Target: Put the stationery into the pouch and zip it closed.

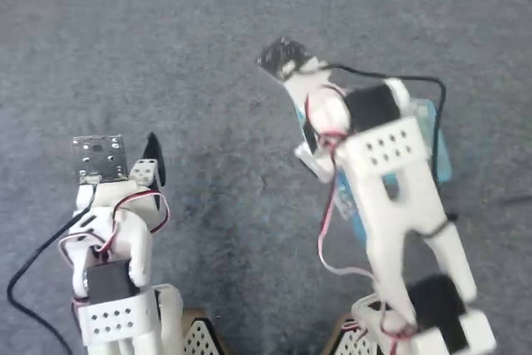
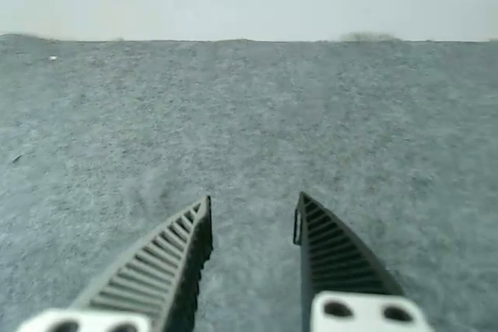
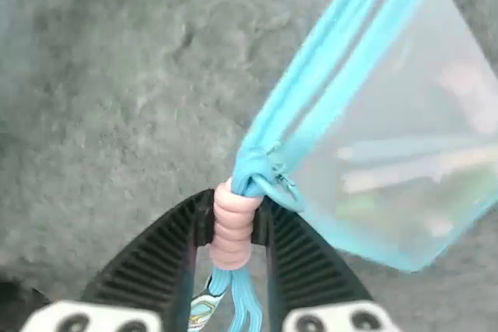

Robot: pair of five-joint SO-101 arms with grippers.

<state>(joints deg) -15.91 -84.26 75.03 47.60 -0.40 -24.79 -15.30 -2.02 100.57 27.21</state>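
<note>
1. The right arm (image 1: 391,180) rises closest to the high camera, stretched over the pouch and hiding most of it.
2. The grey, felt-like surface (image 1: 208,81) lies beneath both arms and the pouch.
3. The pouch (image 3: 373,138), translucent with sky-blue edging, hangs from its pull and runs away from the right gripper at a slant.
4. The left arm (image 1: 112,247) sits folded low, well apart from the pouch.
5. The left gripper (image 2: 254,201) is moderately spread, with bare surface between its jaws.
6. The right gripper (image 3: 233,200) is clamped on the pink ribbed pull (image 3: 232,227) at the pouch's near corner.
7. The stationery (image 3: 405,169) shows through the pouch wall as long pale shapes, too blurred to name.
8. The zip slider (image 3: 280,180) sits at that same corner, just beside the pull.
9. A blue cord (image 3: 233,301) trails from the pull between the jaws.
</note>
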